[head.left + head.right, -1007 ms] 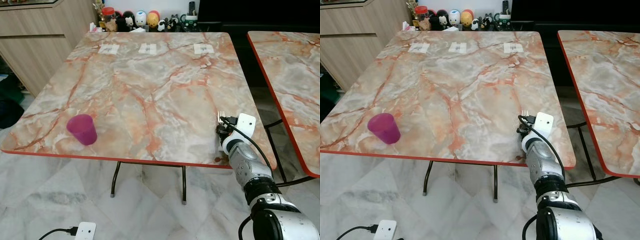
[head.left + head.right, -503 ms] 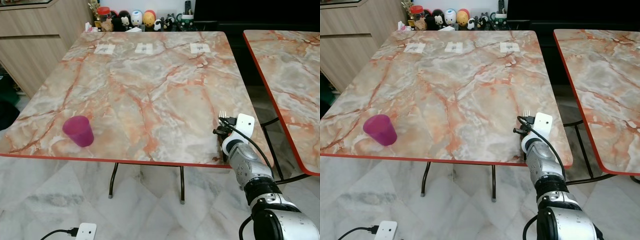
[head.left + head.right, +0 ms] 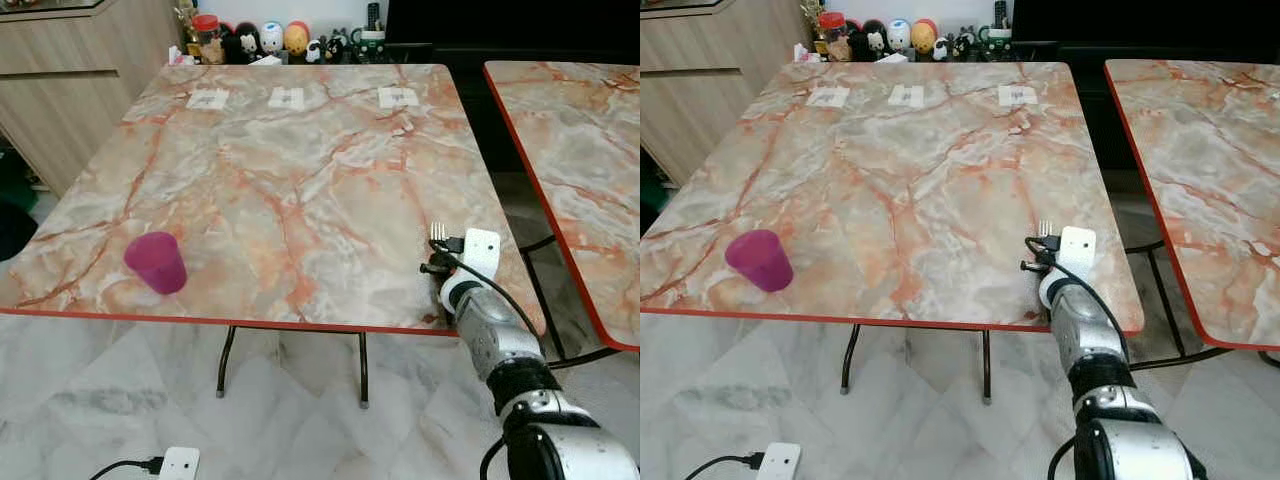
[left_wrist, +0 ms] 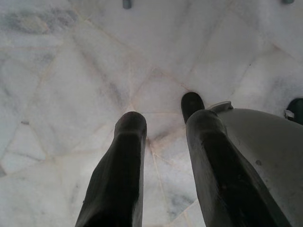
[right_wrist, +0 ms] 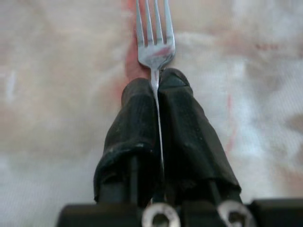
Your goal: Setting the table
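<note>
Right claw is over the near right corner of the marble-patterned table, fingers pressed together on the neck of a metal fork. The fork's tines stick out past the fingertips, pointing toward the far side of the table; in the head views the tines show just above the wrist camera housing. Handle is hidden between the fingers. Cannot tell whether the fork touches the tabletop.

Left claw hangs low beside the robot, pointed down at the pale marble floor; its two black fingers are apart with nothing between them.

Pink plastic cup stands upright near the table's near left edge, well apart from the fork.

Three small white paper tags lie in a row near the far edge. Behind the far edge, a row of small figurines and jars. A second table of the same pattern stands to the right, separated by a gap. Wooden cabinet at far left.
</note>
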`<state>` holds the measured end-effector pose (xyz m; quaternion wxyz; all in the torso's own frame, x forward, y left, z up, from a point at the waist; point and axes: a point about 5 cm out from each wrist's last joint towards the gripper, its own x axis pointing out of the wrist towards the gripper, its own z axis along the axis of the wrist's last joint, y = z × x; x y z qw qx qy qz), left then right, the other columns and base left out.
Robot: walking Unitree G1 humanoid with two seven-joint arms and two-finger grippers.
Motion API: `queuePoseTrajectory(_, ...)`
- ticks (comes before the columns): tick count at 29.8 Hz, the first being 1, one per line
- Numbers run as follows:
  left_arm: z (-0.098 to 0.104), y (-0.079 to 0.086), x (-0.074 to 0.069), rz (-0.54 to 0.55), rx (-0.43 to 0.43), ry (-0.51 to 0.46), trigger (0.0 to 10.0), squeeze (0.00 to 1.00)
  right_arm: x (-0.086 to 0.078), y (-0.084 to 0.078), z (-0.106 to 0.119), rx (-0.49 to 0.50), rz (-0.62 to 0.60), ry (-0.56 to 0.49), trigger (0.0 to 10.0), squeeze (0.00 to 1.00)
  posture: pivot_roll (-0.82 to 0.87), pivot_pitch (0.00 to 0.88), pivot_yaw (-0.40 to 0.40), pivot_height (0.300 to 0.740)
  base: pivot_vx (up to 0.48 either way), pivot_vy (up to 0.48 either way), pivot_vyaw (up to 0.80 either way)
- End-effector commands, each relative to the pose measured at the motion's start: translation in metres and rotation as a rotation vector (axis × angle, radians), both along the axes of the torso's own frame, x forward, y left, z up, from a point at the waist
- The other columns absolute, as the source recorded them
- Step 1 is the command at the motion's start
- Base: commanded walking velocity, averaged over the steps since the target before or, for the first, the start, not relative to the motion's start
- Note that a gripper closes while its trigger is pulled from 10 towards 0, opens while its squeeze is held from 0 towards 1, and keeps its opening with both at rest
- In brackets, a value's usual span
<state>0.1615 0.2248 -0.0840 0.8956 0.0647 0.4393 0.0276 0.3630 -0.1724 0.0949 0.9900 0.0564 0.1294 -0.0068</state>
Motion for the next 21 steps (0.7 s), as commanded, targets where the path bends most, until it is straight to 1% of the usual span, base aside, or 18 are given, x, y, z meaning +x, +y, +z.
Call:
queuePoseTrajectory(1,-0.004,0.002,-0.01,0.009,0.009,0.038,10.0,0.0,-0.002,0.005,0.005,-0.03,0.025,-0.07,7.3,0.0,-0.04,0.094,0.014,0.74,0.0,0.0,0.0)
queuePoseTrajectory(2,-0.004,0.002,-0.01,0.008,0.012,0.038,10.0,0.0,-0.003,0.006,0.009,-0.029,0.031,-0.103,10.0,0.0,-0.04,0.094,0.014,0.74,0.0,0.0,0.0)
queuePoseTrajectory(3,-0.004,0.003,-0.009,0.006,0.015,0.038,10.0,0.0,-0.007,0.008,0.015,-0.019,0.033,-0.157,10.0,0.0,-0.05,0.086,0.019,0.74,0.0,0.0,0.0)
queuePoseTrajectory(6,-0.003,0.003,-0.009,0.0,0.021,0.036,10.0,0.0,-0.012,0.01,0.021,-0.006,0.034,-0.223,10.0,0.0,-0.05,0.083,0.019,0.74,0.0,0.0,0.0)
queuePoseTrajectory(7,-0.003,0.003,-0.008,0.001,0.022,0.033,10.0,0.0,-0.018,0.01,0.027,0.003,0.021,-0.28,10.0,0.0,-0.06,0.077,0.019,0.74,0.0,0.0,0.0)
queuePoseTrajectory(8,-0.003,0.003,-0.008,0.001,0.022,0.033,10.0,0.0,-0.02,0.009,0.03,0.009,0.014,-0.303,10.0,0.0,-0.06,0.077,0.019,0.74,0.0,0.0,0.0)
queuePoseTrajectory(9,-0.003,0.003,-0.007,-0.003,0.024,0.034,10.0,0.0,-0.028,0.01,0.035,0.008,0.01,-0.353,10.0,0.0,-0.06,0.069,0.019,0.74,0.0,0.0,0.0)
queuePoseTrajectory(12,-0.003,0.003,-0.006,-0.012,0.03,0.035,10.0,0.0,-0.035,0.01,0.039,-0.008,0.014,-0.386,10.0,0.0,-0.07,0.065,0.021,0.74,0.0,0.0,0.0)
queuePoseTrajectory(14,-0.002,0.003,-0.005,-0.032,0.047,0.034,10.0,0.0,-0.04,0.011,0.04,0.022,0.018,-0.393,10.0,0.0,-0.08,0.059,0.023,0.74,0.0,0.0,0.0)
queuePoseTrajectory(17,-0.002,0.003,-0.005,-0.04,0.054,0.035,10.0,0.0,-0.043,0.014,0.043,0.014,0.037,-0.403,10.0,0.0,-0.09,0.05,0.019,0.74,0.0,-0.401,0.0)
queuePoseTrajectory(18,-0.002,0.002,-0.006,-0.038,0.052,0.034,10.0,0.0,-0.044,0.014,0.049,0.03,0.044,-0.434,10.0,0.0,-0.09,0.048,0.018,0.74,0.0,-0.435,0.0)
queuePoseTrajectory(19,-0.002,0.002,-0.006,-0.038,0.052,0.034,10.0,0.0,-0.044,0.014,0.05,0.033,0.042,-0.438,10.0,0.0,-0.09,0.048,0.018,0.74,0.0,-0.435,0.0)
queuePoseTrajectory(21,-0.003,0.002,-0.007,-0.033,0.051,0.035,10.0,0.0,-0.043,0.012,0.054,0.011,0.034,-0.444,10.0,0.0,-0.08,0.036,0.014,0.74,0.0,-0.439,0.0)
